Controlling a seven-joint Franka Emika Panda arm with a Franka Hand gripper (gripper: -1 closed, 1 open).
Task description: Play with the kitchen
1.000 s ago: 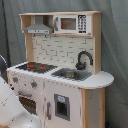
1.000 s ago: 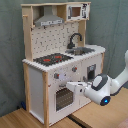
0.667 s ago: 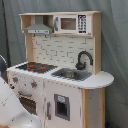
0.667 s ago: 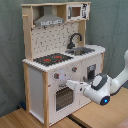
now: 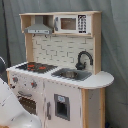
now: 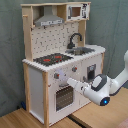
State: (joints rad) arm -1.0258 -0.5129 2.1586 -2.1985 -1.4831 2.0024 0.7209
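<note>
The kitchen (image 5: 97,80) is a toy of white panels and light wood with a tile-patterned back, standing upright in both exterior views. It has a black faucet (image 5: 83,59), grey sink (image 5: 70,74), red-ringed hob (image 5: 36,66) and hood (image 5: 38,27). In the second exterior view the kitchen (image 6: 35,85) stands left of centre. There my gripper (image 6: 70,81) reaches in from the right and sits at the top edge of the windowed oven door (image 6: 62,97), just below the knobs. In the first exterior view my white arm (image 5: 15,110) fills the lower left and hides the gripper and part of the oven.
A toy microwave (image 5: 70,23) sits in the upper shelf beside the hood. A grey-green curtain (image 6: 10,50) hangs behind the kitchen. The kitchen stands on a light wooden surface (image 6: 20,117).
My arm has shifted slightly; the gripper tip sits a little higher against the oven front than a second ago. The kitchen itself has not moved.
</note>
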